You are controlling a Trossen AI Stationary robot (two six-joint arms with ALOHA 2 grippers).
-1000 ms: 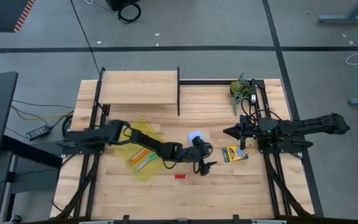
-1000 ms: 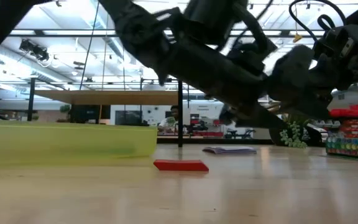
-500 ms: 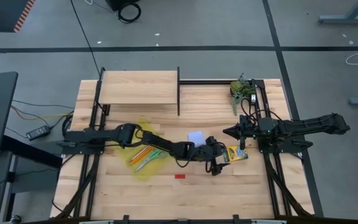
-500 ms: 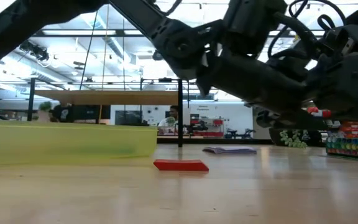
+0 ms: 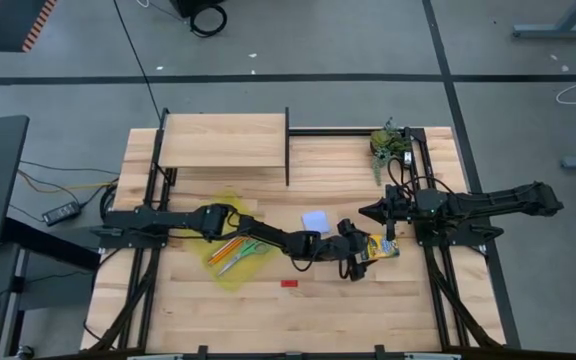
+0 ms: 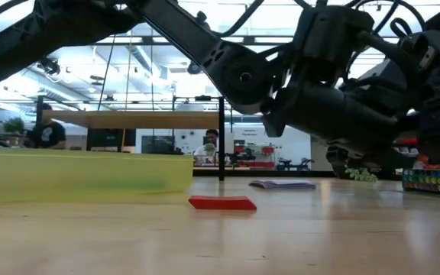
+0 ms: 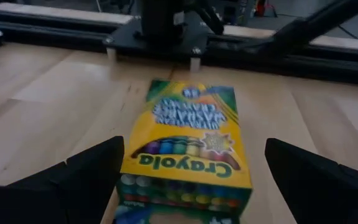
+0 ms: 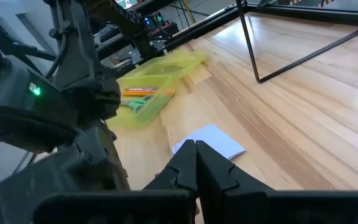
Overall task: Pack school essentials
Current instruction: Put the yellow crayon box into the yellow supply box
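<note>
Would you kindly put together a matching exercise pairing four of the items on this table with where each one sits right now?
Things:
1. crayon box
2. red eraser
3. note pad
4. orange pencil

Places:
A. lying inside the yellow pouch
B. between the open fingers of the left claw
C. alone on bare wood near the table's front edge
D. flat on the table just behind the left arm's wrist

Pairs: 1-B, 2-C, 3-D, 4-A

Crayon box [image 7: 185, 149] yellow-green w/ rainbow crayon print; eraser [image 6: 222, 203] red; pouch [image 8: 160, 70] yellow
</note>
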